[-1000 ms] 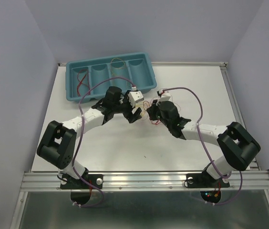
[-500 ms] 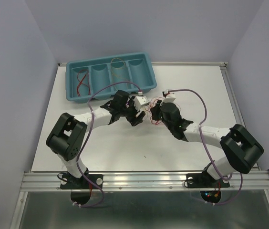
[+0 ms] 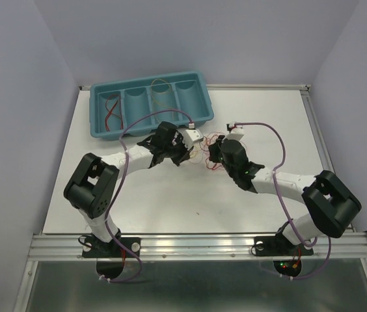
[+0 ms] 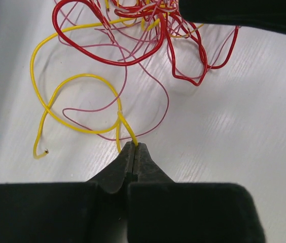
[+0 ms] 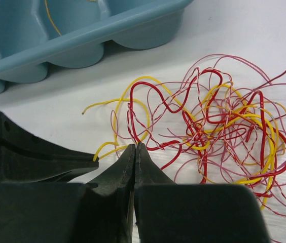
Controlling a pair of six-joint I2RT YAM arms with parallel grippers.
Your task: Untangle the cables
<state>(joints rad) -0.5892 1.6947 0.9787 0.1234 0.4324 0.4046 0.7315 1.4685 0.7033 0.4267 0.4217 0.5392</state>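
The cables (image 3: 204, 155) are a small tangle of thin red, yellow and pink wires on the white table between both grippers. In the left wrist view my left gripper (image 4: 134, 147) is shut on the end of a yellow cable (image 4: 77, 77) that loops away from the tangle (image 4: 148, 30). My right gripper (image 5: 135, 146) is shut at the tangle's near edge (image 5: 224, 121), where a red and a pink strand run below its empty tips. From above, the left gripper (image 3: 189, 152) and right gripper (image 3: 212, 153) are close together.
A teal tray (image 3: 99, 123) with several compartments stands at the back left, just behind the grippers; one compartment holds a red wire (image 3: 110, 110), another a yellow wire (image 3: 162, 86). The arms' purple cords (image 3: 271, 140) arch over the table.
The left arm has come down towards the tangle and its gripper has shut on a yellow cable. The right gripper stayed shut and shifted slightly.
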